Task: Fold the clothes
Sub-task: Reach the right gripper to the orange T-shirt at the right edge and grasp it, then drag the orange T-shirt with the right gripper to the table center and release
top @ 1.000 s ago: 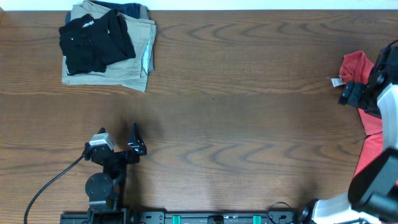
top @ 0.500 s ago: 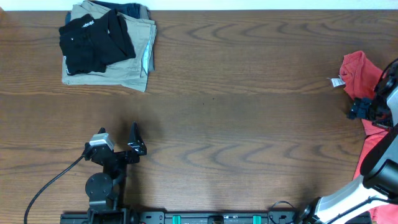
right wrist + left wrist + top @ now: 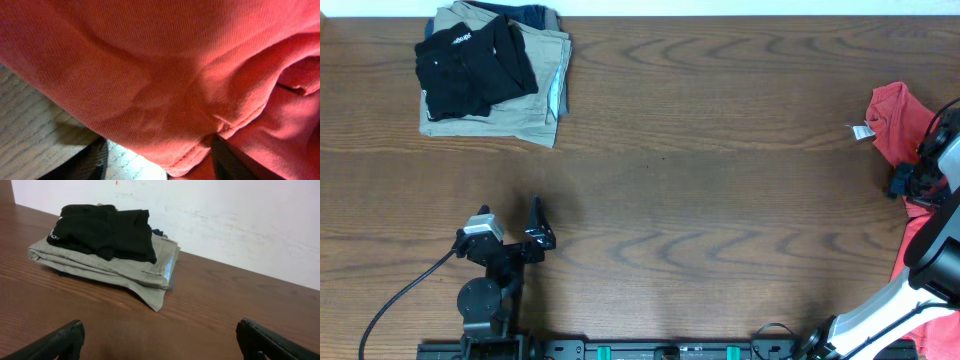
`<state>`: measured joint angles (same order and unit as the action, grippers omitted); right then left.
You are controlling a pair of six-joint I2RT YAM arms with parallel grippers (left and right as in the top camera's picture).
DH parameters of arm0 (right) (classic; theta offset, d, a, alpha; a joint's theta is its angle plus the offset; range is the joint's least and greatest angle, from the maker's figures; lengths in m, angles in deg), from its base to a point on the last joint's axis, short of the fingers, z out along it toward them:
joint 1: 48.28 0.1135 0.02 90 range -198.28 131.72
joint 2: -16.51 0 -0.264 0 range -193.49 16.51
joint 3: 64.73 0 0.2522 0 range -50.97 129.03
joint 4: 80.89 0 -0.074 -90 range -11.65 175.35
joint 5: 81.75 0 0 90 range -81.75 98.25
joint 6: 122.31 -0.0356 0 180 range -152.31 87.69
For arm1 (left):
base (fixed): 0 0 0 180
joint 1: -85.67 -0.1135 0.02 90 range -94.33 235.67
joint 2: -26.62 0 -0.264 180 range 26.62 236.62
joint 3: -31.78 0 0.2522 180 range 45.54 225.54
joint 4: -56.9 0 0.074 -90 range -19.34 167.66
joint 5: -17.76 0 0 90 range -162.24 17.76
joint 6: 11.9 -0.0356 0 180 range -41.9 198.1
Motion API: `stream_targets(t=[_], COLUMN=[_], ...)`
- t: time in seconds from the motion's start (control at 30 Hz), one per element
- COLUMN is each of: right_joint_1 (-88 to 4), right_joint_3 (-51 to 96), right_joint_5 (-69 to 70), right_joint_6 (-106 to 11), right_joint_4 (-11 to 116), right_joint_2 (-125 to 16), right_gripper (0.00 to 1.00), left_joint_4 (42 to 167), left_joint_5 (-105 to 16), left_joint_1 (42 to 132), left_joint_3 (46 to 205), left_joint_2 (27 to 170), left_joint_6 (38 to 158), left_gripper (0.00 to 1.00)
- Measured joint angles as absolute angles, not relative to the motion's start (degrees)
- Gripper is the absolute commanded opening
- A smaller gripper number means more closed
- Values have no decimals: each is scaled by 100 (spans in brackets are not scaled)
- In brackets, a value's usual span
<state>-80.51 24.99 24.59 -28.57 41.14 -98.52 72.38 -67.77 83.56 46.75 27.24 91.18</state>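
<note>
— Where's the shirt?
— The coral-red T-shirt is crumpled at my table's right edge, white neck tag poking out. My right gripper is buried in it; I can't tell its grip. My left gripper gapes wide.

Folded black garment, stacked on folded khaki trousers; dark blue cloth underneath. Brown wood-grain counter. White wall behind.
</note>
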Motion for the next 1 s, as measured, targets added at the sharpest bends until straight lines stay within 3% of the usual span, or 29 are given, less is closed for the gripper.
stream_targets(t=[0.03,0.1,0.17,0.23,0.73,1.0], right_joint_1=[-8051,-8051,-8051,-8051,-8047,-7625], right_joint_3=[2499,2499,2502,2502,3179,4716], right_joint_5=[2461,2468,2468,2468,2269,593], right_joint_6=[-2852,-2826,-2824,-2830,-2852,-2872], right_joint_4=[4129,4132,4136,4127,3152,2676], right_joint_2=[-9852,-9852,-9852,-9852,-9786,-8748], right_gripper=[57,29,12,1,1,1], left_joint_4=[7238,7240,7238,7238,7240,7240], left_joint_5=[-6777,-6777,-6777,-6777,-6777,-6777], left_joint_1=[8356,8356,8356,8356,8356,8356], left_joint_3=[4675,4675,4675,4675,4675,4675], left_joint_2=[2724,2724,2726,2726,2726,2726], left_joint_6=[9118,9118,9118,9118,9118,9118], left_gripper=[98,98,98,98,98,98])
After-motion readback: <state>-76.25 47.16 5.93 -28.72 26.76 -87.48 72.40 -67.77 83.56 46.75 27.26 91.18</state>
